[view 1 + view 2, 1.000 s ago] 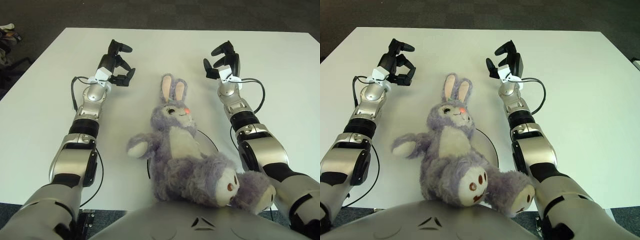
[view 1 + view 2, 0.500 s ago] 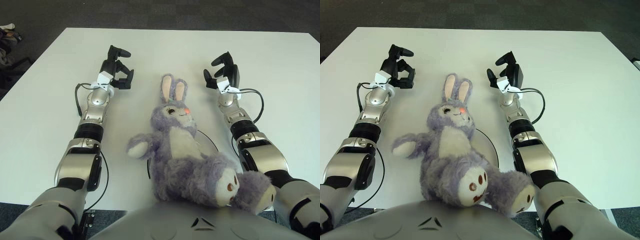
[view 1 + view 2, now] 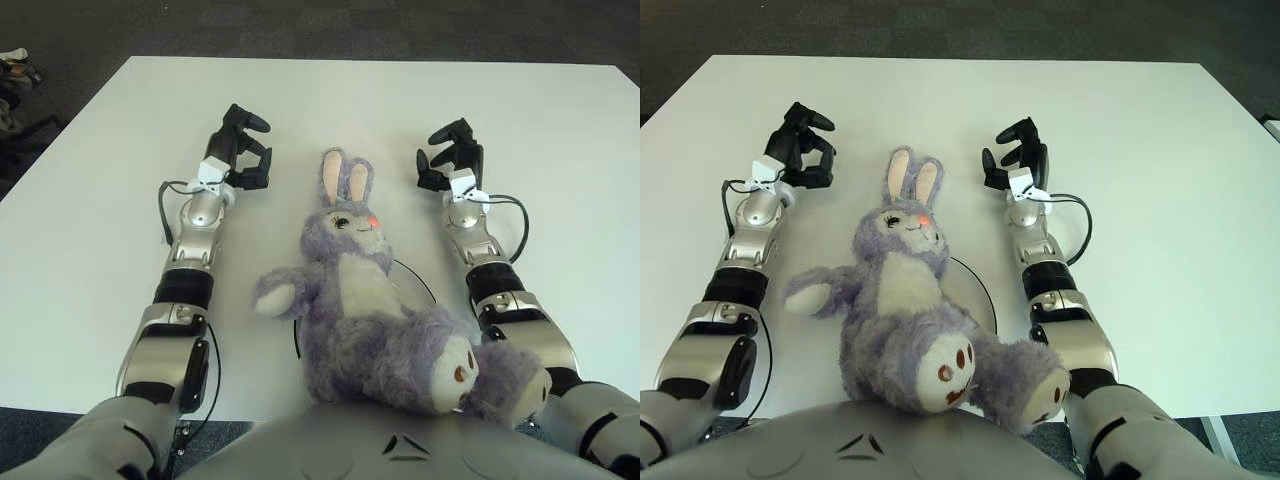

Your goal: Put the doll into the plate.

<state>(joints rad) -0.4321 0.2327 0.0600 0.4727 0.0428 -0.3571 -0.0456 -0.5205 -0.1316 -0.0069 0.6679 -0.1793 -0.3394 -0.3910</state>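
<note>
The doll (image 3: pixel 365 300), a purple plush rabbit, lies on its back over the plate (image 3: pixel 420 282), covering most of it; only the plate's dark rim shows at the right and left of the torso. Its ears point to the far side and its feet to the near table (image 3: pixel 560 140) edge. The left hand (image 3: pixel 243 148) is left of the ears, apart from the doll, fingers loosely curled and holding nothing. The right hand (image 3: pixel 452 158) is right of the ears, also apart, fingers loosely curled, empty.
</note>
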